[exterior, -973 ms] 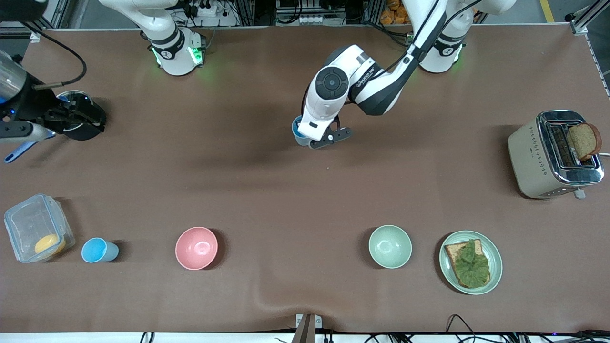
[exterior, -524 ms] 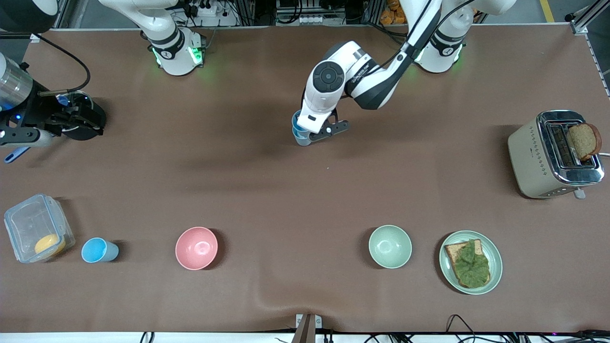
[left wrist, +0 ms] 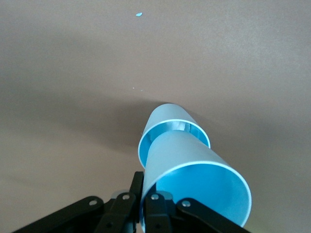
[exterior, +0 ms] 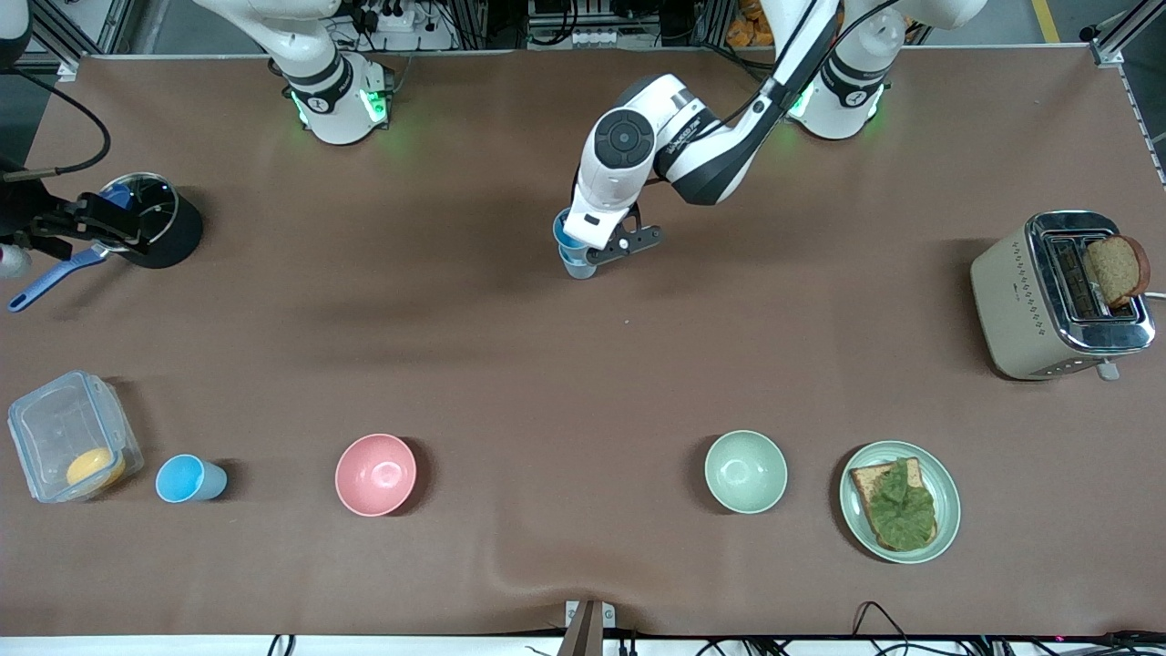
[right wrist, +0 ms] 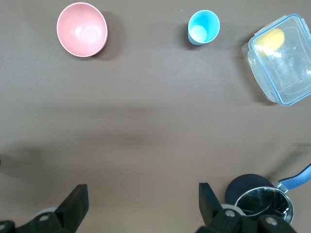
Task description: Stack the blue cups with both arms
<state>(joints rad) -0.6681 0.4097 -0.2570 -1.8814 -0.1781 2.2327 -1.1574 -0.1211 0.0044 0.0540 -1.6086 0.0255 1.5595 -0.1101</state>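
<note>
On the brown table [exterior: 510, 364], the left claw [exterior: 594, 252] pinches a blue cup [left wrist: 194, 187] by its rim, tilted, its base entering a second blue cup [left wrist: 167, 124] standing directly beneath. The right claw [right wrist: 141, 204] hangs spread over the table's right-arm end beside the saucepan [exterior: 150, 219], waiting; a third blue cup [exterior: 187, 478] stands by the pink bowl [exterior: 375, 474].

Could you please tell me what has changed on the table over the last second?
The left end effector carried its held cup toward the robots' bases, over the standing cup. The right end effector, open, drew away past the pot. The bowls and third cup stayed put.

pink bowl [exterior: 375, 474], green bowl [exterior: 745, 471], toaster [exterior: 1059, 295] w/ bread, sandwich plate [exterior: 946, 497], pot [exterior: 160, 219]
</note>
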